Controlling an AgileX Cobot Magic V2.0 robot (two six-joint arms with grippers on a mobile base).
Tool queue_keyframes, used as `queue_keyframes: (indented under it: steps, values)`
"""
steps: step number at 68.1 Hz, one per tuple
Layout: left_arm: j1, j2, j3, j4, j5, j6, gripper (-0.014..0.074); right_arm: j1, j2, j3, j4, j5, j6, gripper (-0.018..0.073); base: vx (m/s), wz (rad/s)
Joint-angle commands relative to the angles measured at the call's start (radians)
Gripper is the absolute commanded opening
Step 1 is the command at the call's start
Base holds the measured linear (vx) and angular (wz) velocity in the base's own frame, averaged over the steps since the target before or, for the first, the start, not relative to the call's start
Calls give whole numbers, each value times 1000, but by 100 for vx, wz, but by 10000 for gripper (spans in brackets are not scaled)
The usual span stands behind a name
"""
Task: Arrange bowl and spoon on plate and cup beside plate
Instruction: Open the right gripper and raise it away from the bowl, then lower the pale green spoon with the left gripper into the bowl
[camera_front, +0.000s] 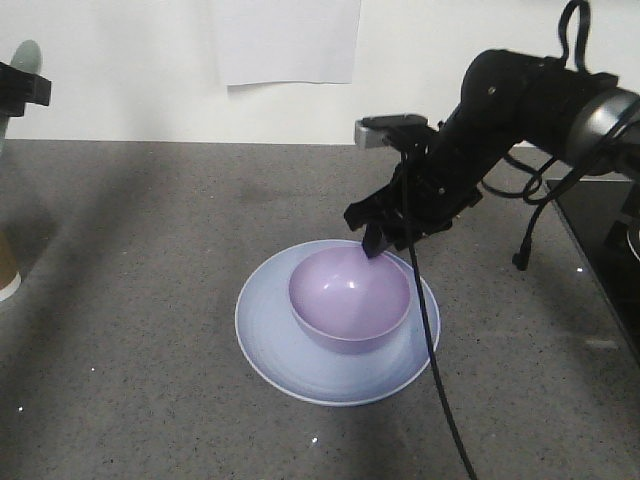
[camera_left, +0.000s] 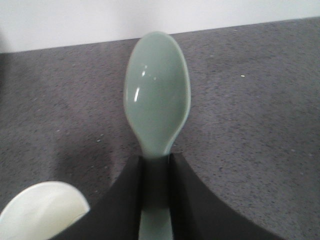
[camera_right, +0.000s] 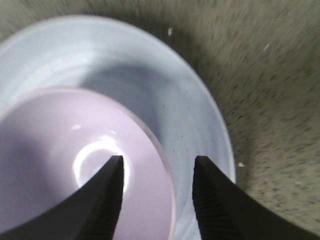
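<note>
Spoon (camera_left: 157, 100) pinched in my left pincer (camera_left: 157, 167)
Long axis straight out, scoop pointing away from me; right pincer (camera_right: 157, 172) wide over bowl (camera_right: 55, 145) rim

Blurred right wrist view, glare inside bowl (camera_right: 55, 150).

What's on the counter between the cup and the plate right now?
Nothing: the front view shows bare grey countertop between the cup and the plate.
</note>
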Motion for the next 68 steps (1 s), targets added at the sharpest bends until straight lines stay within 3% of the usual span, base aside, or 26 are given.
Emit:
queue_keyframes:
  steps: [1, 13, 24, 32, 42, 49, 56, 61, 68]
  values:
    - [-29, -38, -32, -70, -46, 42, 3, -19, -124, -67, 12, -37, -2, 328, 0, 0]
    - [-90, -38, -32, -250, -42, 236, 3, -67, -287, -139, -12, -71, 11, 328, 0, 0]
    - [-170, -22, -33, -384, -40, 360, 3, -184, -480, -160, -93, -179, 124, 328, 0, 0]
    - [-235, 17, -38, -385, -26, 385, 3, -256, -594, -160, -166, -210, 145, 326, 0, 0]
    - [-316, 133, -134, -377, 110, 386, 3, -288, -703, -141, -295, -241, 168, 268, 0, 0]
    - [-365, 218, -228, -377, 195, 385, 3, -288, -771, -82, -389, -266, 184, 153, 0, 0]
    - [-419, 295, -331, -375, 255, 377, 3, -288, -836, 21, -439, -325, 219, -18, 0, 0]
    - [-456, 349, -394, -354, 296, 369, 3, -288, -878, 104, -460, -365, 233, -13, 0, 0]
    - [-514, 410, -474, -260, 346, 327, 3, -288, -929, 218, -473, -414, 236, -11, 0, 0]
